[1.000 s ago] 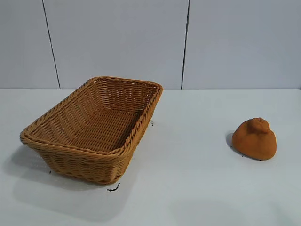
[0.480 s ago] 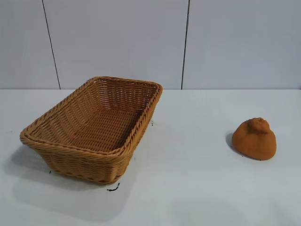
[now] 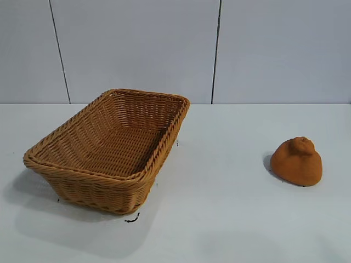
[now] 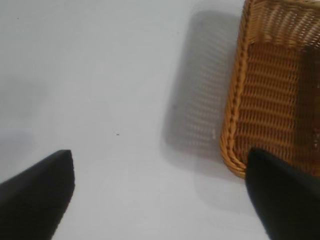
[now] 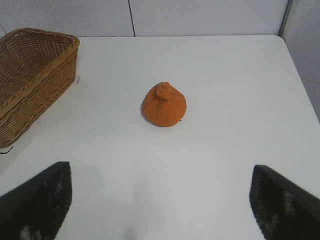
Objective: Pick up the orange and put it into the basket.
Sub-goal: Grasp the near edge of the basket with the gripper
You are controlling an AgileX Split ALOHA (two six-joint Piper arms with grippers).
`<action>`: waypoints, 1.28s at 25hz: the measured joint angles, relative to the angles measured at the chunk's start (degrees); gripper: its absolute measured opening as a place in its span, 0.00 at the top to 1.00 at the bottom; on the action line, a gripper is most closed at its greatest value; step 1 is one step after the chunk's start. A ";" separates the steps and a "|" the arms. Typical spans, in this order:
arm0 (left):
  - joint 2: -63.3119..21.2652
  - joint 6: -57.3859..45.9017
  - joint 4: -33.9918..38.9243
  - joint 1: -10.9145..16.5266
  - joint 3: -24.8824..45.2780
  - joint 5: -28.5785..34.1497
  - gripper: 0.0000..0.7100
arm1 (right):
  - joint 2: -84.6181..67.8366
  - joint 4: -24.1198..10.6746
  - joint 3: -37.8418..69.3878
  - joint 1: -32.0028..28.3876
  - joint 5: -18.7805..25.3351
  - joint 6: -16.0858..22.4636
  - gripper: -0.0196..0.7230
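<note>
Right wrist view shows my right gripper (image 5: pixel 160 200) spread wide, nothing grasped, orange (image 5: pixel 164 105) ahead untouched; next I must reach forward over it.

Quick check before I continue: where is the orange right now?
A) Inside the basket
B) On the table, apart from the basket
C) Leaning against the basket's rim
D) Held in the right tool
B: the orange sits flat on the white table, well clear of the basket, and the right wrist view shows the open right tool short of the orange with nothing in it.
</note>
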 joint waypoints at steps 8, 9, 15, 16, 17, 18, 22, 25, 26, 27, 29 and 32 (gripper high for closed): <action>2.15 -9.01 -1.26 -13.70 -0.05 0.53 0.06 | 0.00 0.00 0.00 0.00 0.00 0.00 0.08; 2.15 -11.94 -1.26 -15.38 -0.05 0.70 0.06 | 0.00 0.00 0.00 0.00 0.00 0.00 0.08; 3.58 -33.58 -1.43 -19.81 -0.05 1.27 0.06 | 0.00 0.00 0.00 0.00 0.02 0.00 0.08; 4.26 -37.11 -1.43 -19.81 -0.05 1.68 0.06 | 0.00 0.00 0.00 0.00 0.02 0.00 0.08; 5.15 -39.79 -1.37 -19.75 -0.05 2.22 0.06 | 0.00 0.00 0.00 0.00 0.02 0.00 0.08; 6.14 -42.91 -1.37 -19.68 -0.05 2.64 0.06 | 0.00 0.00 0.00 0.00 0.02 0.00 0.08; 10.76 -52.83 -3.21 -19.68 -0.38 3.08 0.06 | 0.00 0.00 0.00 0.00 0.02 0.00 0.08; 14.84 -57.36 -5.04 -19.68 -2.33 3.13 0.07 | 0.00 0.00 0.00 0.00 0.02 0.00 0.08; 16.38 -58.69 -5.31 -19.68 -3.38 3.13 0.07 | 0.00 0.00 0.00 0.00 0.02 0.00 0.08; 17.68 -60.25 -5.79 -19.68 -4.49 3.13 0.07 | 0.00 0.00 0.00 0.00 0.02 0.00 0.08; 20.70 -63.62 -7.16 -19.68 -6.40 3.08 0.07 | 0.00 0.00 0.00 0.00 0.02 0.00 0.08; 24.40 -68.34 -10.52 -19.68 -8.02 2.86 0.07 | 0.00 0.00 0.00 0.00 0.02 0.00 0.08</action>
